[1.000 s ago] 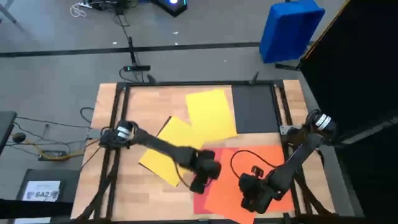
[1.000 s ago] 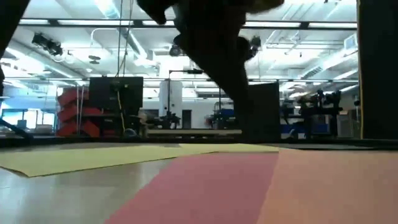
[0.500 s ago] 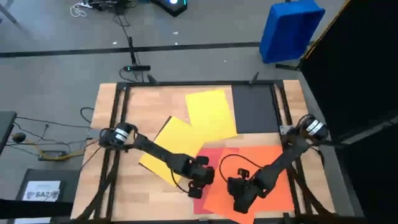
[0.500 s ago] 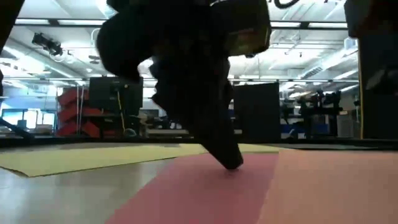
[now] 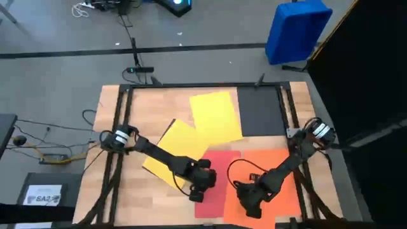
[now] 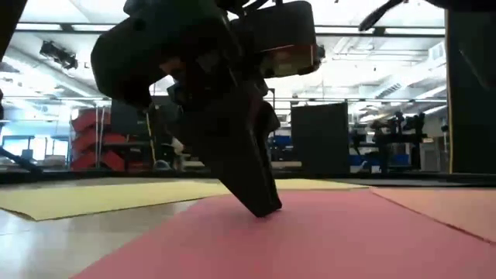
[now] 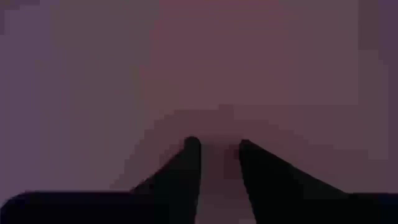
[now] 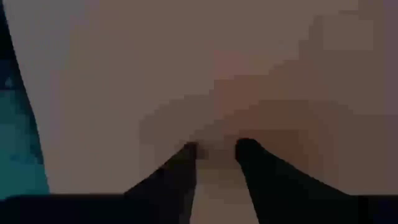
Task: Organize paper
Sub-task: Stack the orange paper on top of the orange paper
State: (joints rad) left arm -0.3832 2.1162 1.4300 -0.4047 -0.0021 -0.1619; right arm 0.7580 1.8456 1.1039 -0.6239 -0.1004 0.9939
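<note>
The red sheet lies flat on the table's near middle. The orange sheet lies beside it on the right, and their edges overlap. My left gripper stands with its tips on the red sheet's left part and also shows in the low view. My right gripper stands on the orange sheet's near left part. Both have their fingers drawn together to a narrow gap. Two yellow sheets and a dark grey sheet lie flat farther back. My left gripper presses its two fingertips down on the red sheet's upper face, slanting down from the table's left. The sheet lies flat on the table. My right gripper presses its fingertips down on the orange sheet's upper face, near its left edge. The sheet lies flat.
A black frame runs round the wooden table top. A blue bin stands on the floor beyond the far right corner. A white-labelled dark box sits on the floor at the left. Bare wood shows at the near left.
My left gripper has come down onto the red sheet and gone a little toward the table's left edge. The orange sheet's left edge has shifted right, so more of the red sheet shows. My right gripper has gone a little toward the near edge on the orange sheet.
</note>
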